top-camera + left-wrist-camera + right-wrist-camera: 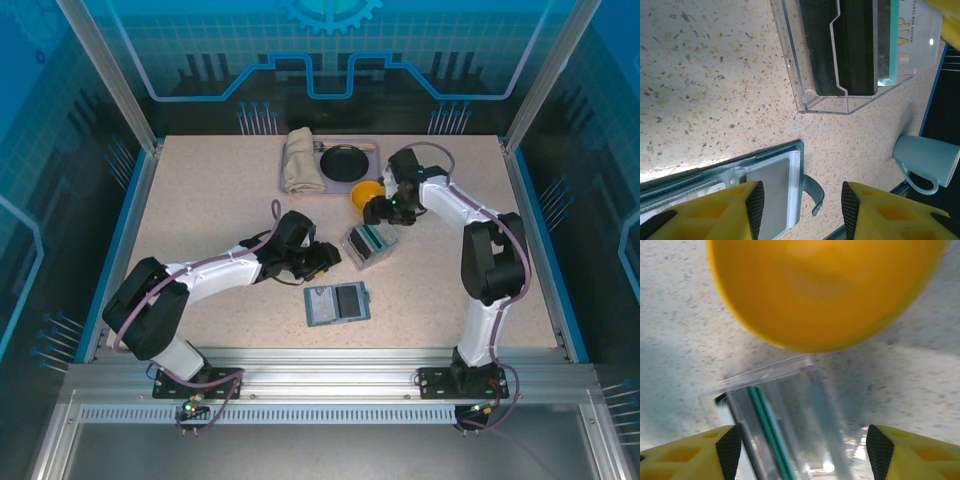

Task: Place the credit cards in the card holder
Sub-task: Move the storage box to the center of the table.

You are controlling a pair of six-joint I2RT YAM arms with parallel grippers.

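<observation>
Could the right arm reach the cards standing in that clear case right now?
Probably yes. The right gripper hangs open right at the clear case, and the cards' green edges show straight ahead of it. The yellow bowl sits close beyond the case, not between gripper and cards.

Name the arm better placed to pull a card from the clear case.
Right, probably: the right gripper, open, hangs right at the clear case, credit cards ahead of its fingers; the left gripper hangs over the card holder.

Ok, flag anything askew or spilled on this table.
Only the clear plastic card case: it sits skewed to the table edges beside the yellow bowl. The slate-blue wallet lies open and flat. Nothing spilled.
</observation>
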